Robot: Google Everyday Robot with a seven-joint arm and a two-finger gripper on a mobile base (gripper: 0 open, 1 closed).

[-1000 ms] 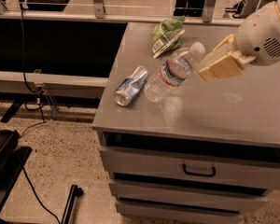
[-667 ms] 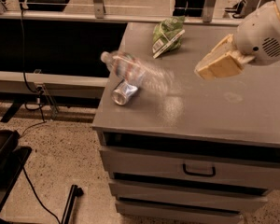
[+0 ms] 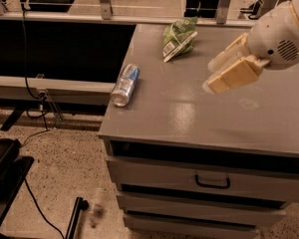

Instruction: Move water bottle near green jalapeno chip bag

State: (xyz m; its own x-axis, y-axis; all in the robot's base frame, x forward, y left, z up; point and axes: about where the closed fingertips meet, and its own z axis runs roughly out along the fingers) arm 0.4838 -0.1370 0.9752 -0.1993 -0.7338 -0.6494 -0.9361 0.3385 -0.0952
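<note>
The water bottle (image 3: 95,207) is off the cabinet top: a faint, blurred clear shape low over the speckled floor, in front of the cabinet's left corner. The green jalapeno chip bag (image 3: 178,38) lies wrinkled with its white label panel showing at the back of the grey cabinet top (image 3: 189,113). My gripper (image 3: 223,72), beige-padded on a white arm, hangs over the right part of the top, right of and nearer than the bag. It holds nothing.
A silver-blue metal can (image 3: 125,85) lies on its side near the top's left edge. Drawers (image 3: 212,181) face front below. A black cable and a dark stand (image 3: 5,168) are on the floor at left, a counter and chair legs behind.
The bottle tipped away from my gripper, rolled left over the can, went over the left edge and is now down by the floor. The gripper has barely moved.
</note>
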